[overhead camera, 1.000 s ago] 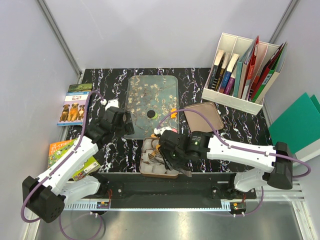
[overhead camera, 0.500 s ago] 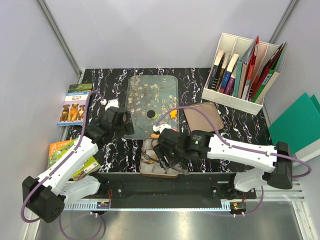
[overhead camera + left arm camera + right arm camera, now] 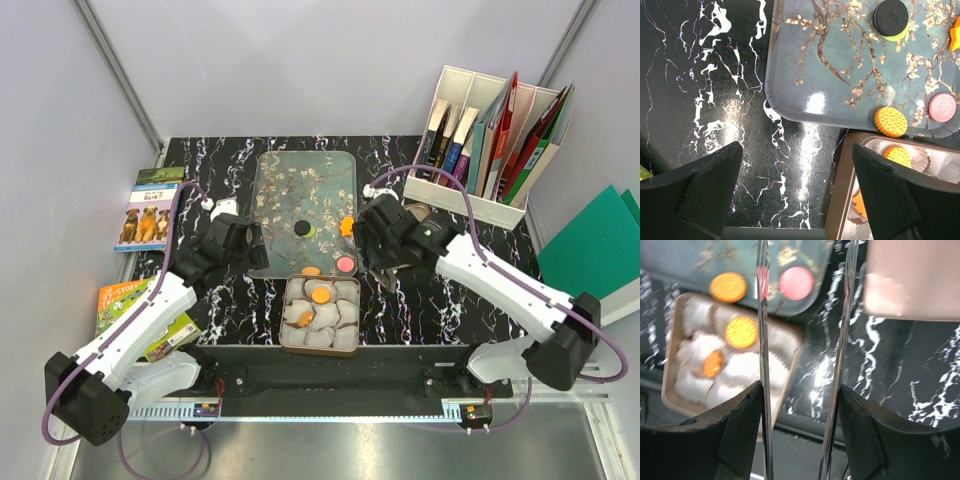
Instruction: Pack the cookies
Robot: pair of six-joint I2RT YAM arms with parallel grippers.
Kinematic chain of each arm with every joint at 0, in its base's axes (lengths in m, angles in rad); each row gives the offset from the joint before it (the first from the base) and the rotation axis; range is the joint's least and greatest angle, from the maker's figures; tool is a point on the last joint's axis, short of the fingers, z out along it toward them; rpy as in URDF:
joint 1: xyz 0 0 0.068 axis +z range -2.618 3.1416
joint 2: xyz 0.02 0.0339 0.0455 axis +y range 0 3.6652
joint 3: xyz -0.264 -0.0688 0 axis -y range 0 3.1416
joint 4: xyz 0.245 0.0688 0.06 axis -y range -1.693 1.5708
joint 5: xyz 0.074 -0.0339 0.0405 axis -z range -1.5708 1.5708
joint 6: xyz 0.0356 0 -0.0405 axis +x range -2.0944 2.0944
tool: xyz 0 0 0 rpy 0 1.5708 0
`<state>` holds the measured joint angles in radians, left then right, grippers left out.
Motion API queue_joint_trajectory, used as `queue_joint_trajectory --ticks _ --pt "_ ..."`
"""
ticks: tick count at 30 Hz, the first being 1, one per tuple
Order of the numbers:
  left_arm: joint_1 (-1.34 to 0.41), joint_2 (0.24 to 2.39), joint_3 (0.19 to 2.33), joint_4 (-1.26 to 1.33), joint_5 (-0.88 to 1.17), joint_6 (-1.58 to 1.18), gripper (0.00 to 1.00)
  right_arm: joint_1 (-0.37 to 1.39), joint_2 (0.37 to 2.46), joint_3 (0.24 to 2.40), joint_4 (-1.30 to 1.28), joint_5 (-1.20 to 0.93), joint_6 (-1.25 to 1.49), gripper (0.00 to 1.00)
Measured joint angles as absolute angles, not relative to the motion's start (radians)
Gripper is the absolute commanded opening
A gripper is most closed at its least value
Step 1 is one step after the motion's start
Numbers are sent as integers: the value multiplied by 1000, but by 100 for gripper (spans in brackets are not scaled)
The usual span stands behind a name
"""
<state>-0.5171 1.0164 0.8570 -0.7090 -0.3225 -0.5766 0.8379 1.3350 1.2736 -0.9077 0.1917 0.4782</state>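
Marbled black worktop point(image 3: 440, 290): left hand point(image 3: 797, 155) and right hand point(image 3: 383, 268) both stand empty, fingers apart. Several cookies point(image 3: 345, 264) lie on the tray point(image 3: 280, 185), others in the box point(image 3: 283, 322). Likely light, stiff, slick discs; pinch across opposite edges.

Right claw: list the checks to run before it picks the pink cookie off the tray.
1. Right claw open, nothing between its blades: ok.
2. Pink cookie flat on the tray, clear of the orange cookie beside it: ok.
3. Left claw open, beside the tray's left edge: ok.
4. Free paper cups in the tin: ok, only two orange cookies inside.
5. Right claw's height above the pink cookie: cannot tell.
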Motion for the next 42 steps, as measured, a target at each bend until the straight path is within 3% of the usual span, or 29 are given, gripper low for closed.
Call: queue_joint_trajectory --ticks 9,22,42 --pt "-517 1016 857 -709 -322 -576 94 727 1574 1339 -838 167 406 63" --pt "-517 1017 857 -709 -321 -576 94 679 1745 1473 -756 111 369 61" --pt "-517 1038 857 -709 -318 -576 94 659 1777 1408 -722 102 366 60"
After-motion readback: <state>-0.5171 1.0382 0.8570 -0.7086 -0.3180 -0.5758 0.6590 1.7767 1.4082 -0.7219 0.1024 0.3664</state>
